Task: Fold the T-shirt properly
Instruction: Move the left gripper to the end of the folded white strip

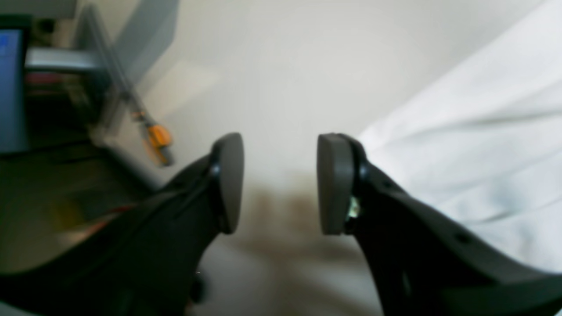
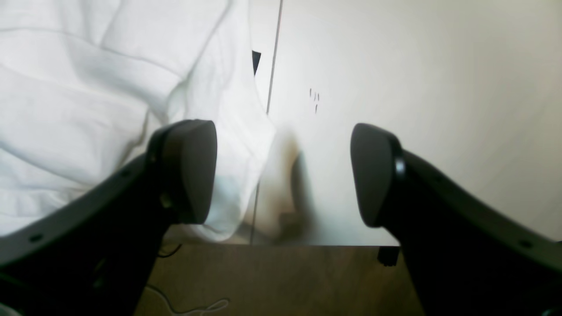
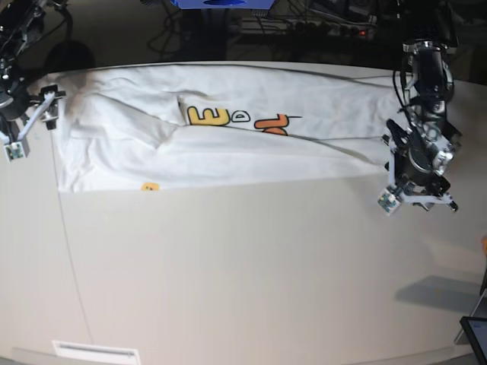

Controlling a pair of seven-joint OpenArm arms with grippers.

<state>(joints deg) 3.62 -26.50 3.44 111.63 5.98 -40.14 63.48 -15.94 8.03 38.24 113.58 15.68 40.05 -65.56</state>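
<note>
The white T-shirt (image 3: 228, 144) lies as a long band across the far part of the table (image 3: 243, 258), its orange and yellow print (image 3: 228, 118) showing at the middle. My left gripper (image 3: 417, 199) hovers off the shirt's right end; in its wrist view the left gripper (image 1: 281, 175) is open with bare table between the pads and the cloth (image 1: 474, 131) to the right. My right gripper (image 3: 32, 125) is at the shirt's left end. Seen from its wrist, the right gripper (image 2: 281, 171) is open, with the shirt's edge (image 2: 109, 87) beside its left finger (image 2: 189, 166), nothing held.
An orange-handled tool (image 1: 158, 138) and a blue screen (image 1: 9, 87) sit beyond the table edge in the left wrist view. The right wrist view shows the table's edge and brown floor (image 2: 281, 281) below. A dark device corner (image 3: 475, 331) pokes in at the base view's lower right.
</note>
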